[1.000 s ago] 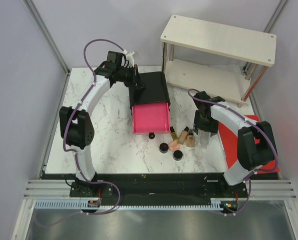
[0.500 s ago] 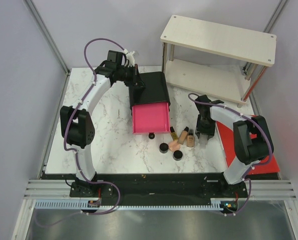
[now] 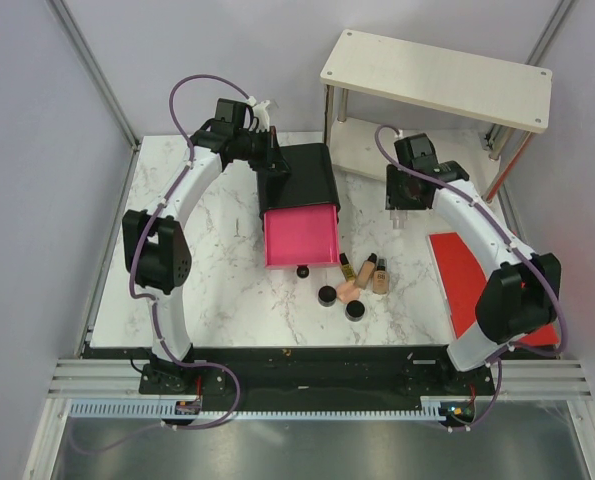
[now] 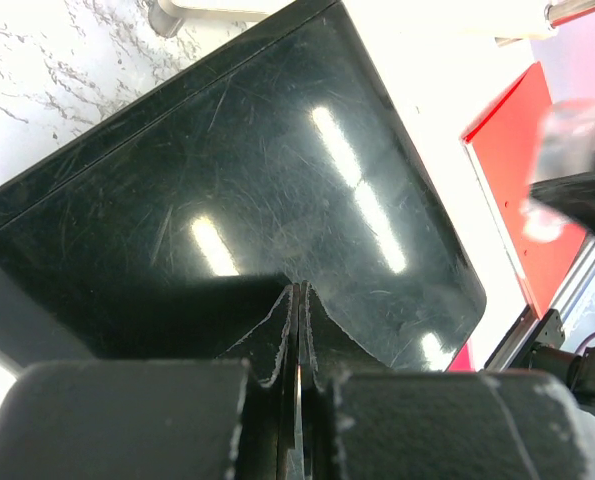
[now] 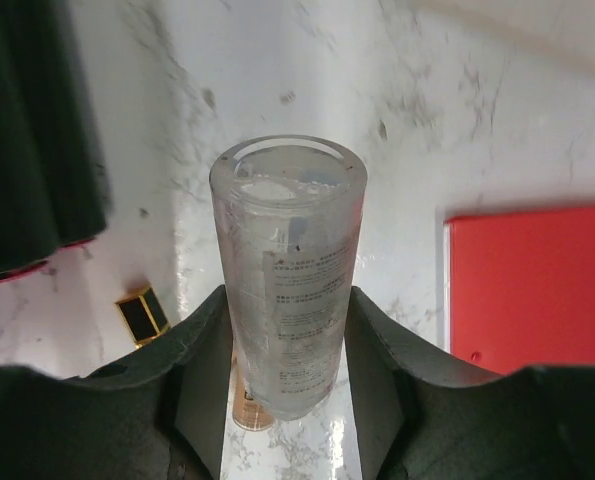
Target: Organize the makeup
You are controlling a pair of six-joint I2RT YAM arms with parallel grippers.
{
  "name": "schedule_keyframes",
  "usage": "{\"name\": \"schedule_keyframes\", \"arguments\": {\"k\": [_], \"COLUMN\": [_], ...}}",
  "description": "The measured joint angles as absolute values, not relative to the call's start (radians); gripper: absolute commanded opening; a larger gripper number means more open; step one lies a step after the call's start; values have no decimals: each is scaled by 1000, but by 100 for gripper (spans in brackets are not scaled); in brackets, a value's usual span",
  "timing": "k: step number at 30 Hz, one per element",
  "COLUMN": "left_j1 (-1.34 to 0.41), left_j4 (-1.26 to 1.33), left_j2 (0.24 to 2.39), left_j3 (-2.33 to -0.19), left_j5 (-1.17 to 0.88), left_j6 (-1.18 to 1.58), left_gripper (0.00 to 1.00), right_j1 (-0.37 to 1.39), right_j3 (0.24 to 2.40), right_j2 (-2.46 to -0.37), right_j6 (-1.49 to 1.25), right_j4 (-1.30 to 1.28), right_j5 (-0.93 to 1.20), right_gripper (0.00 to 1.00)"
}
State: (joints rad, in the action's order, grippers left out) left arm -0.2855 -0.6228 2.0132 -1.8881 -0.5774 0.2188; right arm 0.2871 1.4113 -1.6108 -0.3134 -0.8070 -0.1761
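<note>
Top external view, nearest first: two round black jars [image 3: 327, 295] [image 3: 355, 309], a peach puff [image 3: 349, 291] and beige tubes [image 3: 380, 277] lie on the marble table [image 3: 217, 290] before an open pink drawer [image 3: 300, 236]. Further back, the right gripper [image 5: 287, 345] clamps a clear container [image 5: 289, 250] whose grey label print is too fine to read. The left gripper [image 4: 299, 300], fingers together, sits over the black box [image 4: 277, 170].

Overhead view looks down; both close wrist views share the red mat [image 5: 537, 285].
</note>
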Motion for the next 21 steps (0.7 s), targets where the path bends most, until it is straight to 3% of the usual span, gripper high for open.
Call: {"name": "schedule_keyframes", "arguments": {"k": [6, 21], "left_j1": [-286, -286], "left_j4": [-622, -623], "left_j2": [2017, 2019], "left_j3": [-1893, -1894], "left_j5": [-578, -578], "left_j6": [219, 219], "left_gripper": [2, 2], "right_j1": [403, 757], "right_j3": [1519, 1506], "right_j2": [-1583, -1510], "right_j6": [-114, 323], "right_j4": [-751, -595], "right_j5": [-178, -104], "right_gripper": [0, 0]}}
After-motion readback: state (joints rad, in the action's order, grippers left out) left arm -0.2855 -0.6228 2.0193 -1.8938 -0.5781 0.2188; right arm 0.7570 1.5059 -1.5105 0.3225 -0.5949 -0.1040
